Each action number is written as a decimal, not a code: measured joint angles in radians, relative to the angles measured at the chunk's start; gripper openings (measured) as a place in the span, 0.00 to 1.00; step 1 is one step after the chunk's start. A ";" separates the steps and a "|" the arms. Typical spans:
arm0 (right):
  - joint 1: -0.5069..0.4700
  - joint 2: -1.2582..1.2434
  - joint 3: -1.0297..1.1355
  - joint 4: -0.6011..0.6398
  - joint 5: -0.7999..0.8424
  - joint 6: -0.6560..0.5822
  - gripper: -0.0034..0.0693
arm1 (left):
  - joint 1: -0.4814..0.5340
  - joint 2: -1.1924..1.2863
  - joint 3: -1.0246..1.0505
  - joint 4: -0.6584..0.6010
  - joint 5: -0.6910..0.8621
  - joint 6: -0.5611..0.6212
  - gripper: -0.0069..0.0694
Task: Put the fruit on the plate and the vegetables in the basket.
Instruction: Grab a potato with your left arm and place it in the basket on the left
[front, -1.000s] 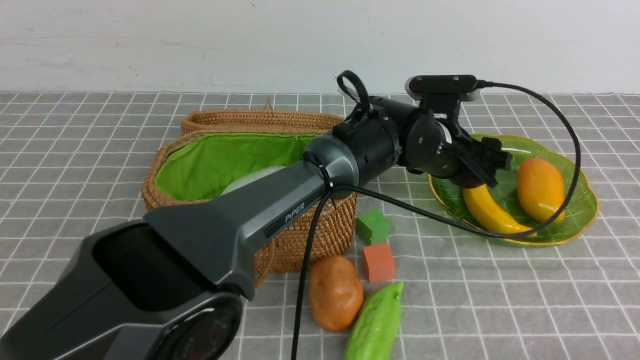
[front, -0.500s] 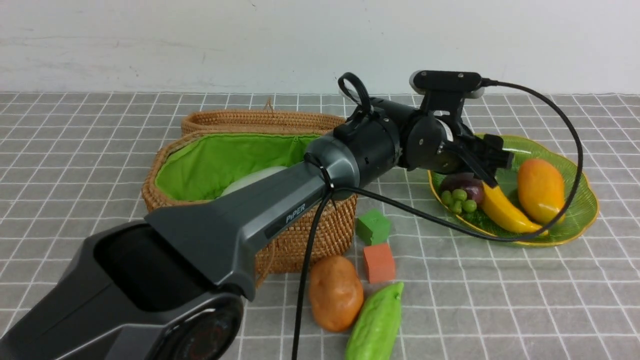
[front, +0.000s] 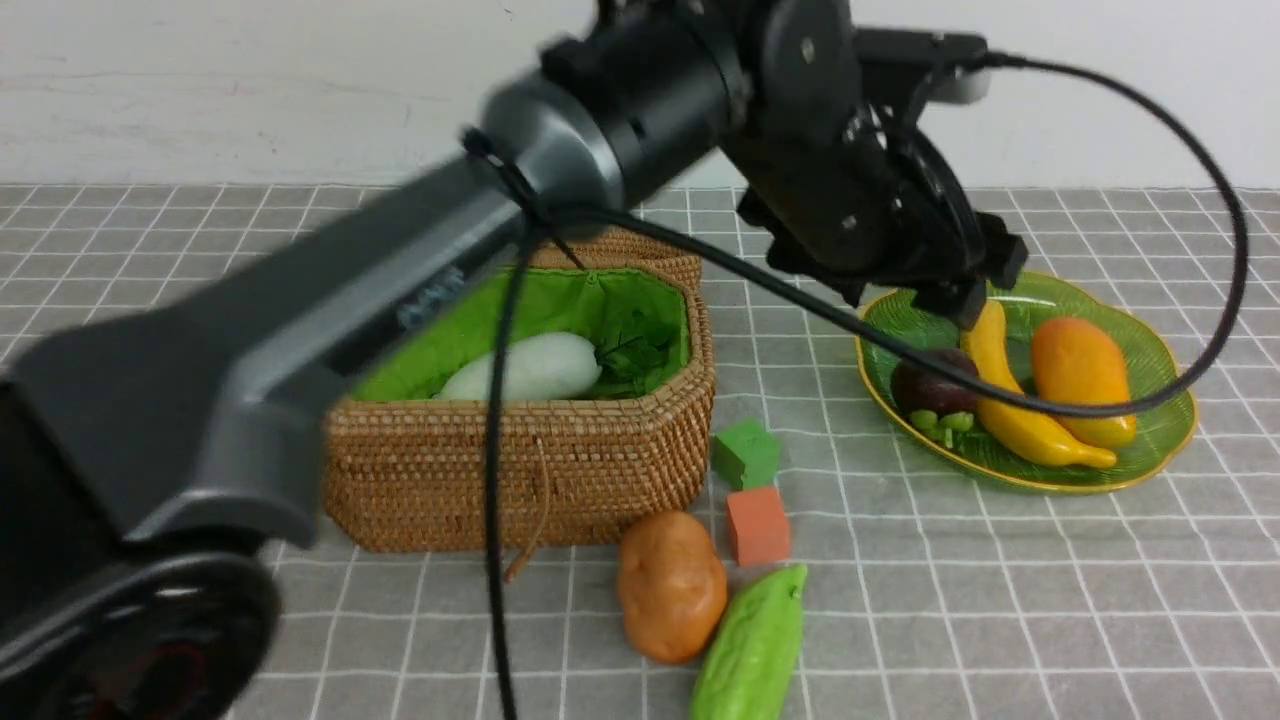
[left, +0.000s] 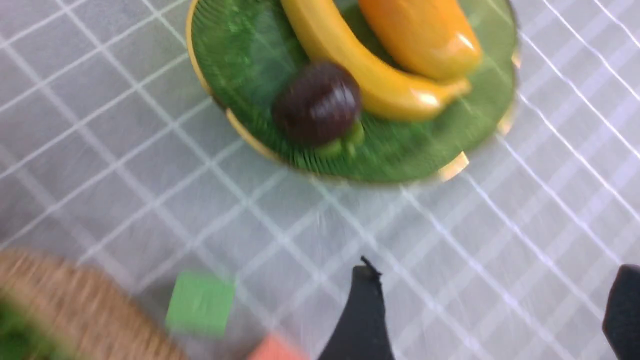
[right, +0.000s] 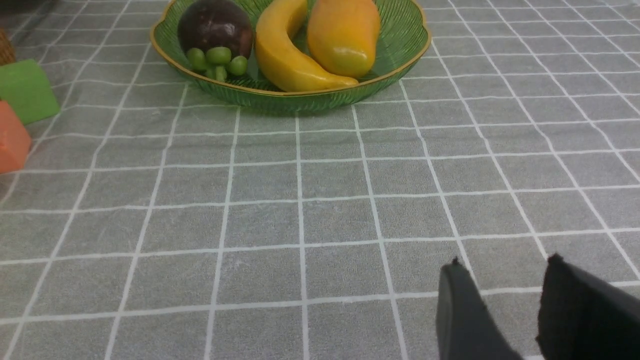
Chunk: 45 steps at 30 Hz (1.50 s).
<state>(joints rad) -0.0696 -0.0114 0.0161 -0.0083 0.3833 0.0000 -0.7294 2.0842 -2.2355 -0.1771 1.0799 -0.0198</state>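
**Q:** How does each claw stand?
**A:** Left claw (left: 492, 280): jaws wide apart, nothing between them, raised above the plate (front: 1060, 300). Right claw (right: 504, 260): jaws partly apart, empty, low over the table (front: 1000, 600), with the plate ahead of it.

**Q:** What lies closest beneath the left claw?
**A:** The fruit, all on the plate: mangosteen (front: 930, 380), banana (front: 1040, 440) and mango (front: 1080, 370), side by side.

**Q:** On which relation does the coming move turn?
**A:** Probably on the one to the vegetables outside the basket (front: 520, 470). From the left claw, potato (front: 670, 585) and gourd (front: 750, 650) lie well apart, back toward the robot and toward its left, past the green cube (front: 745, 452) and orange cube (front: 757, 525). The gourd's long axis runs slantwise, its far tip toward the orange cube. Which arm is nearer cannot be told, since the right claw is outside the front view.

**Q:** Counts?
**A:** Three fruit, one of each. Four vegetables: one radish (front: 530, 370) and one bunch of greens (front: 640, 350) in the basket, one potato and one gourd on the table. Two cubes, one plate, one basket.
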 joint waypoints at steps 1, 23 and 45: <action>0.000 0.000 0.000 0.000 0.000 0.000 0.38 | 0.000 -0.055 0.034 0.001 0.027 0.004 0.86; 0.000 0.000 0.000 0.000 0.000 0.000 0.38 | 0.000 -0.148 0.717 0.210 -0.236 -0.617 0.86; 0.000 0.000 0.000 0.000 0.000 0.000 0.38 | 0.005 -0.101 0.717 0.255 -0.140 -0.574 0.81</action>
<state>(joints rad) -0.0696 -0.0114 0.0161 -0.0083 0.3833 0.0000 -0.7247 1.9833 -1.5189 0.0774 0.9401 -0.5940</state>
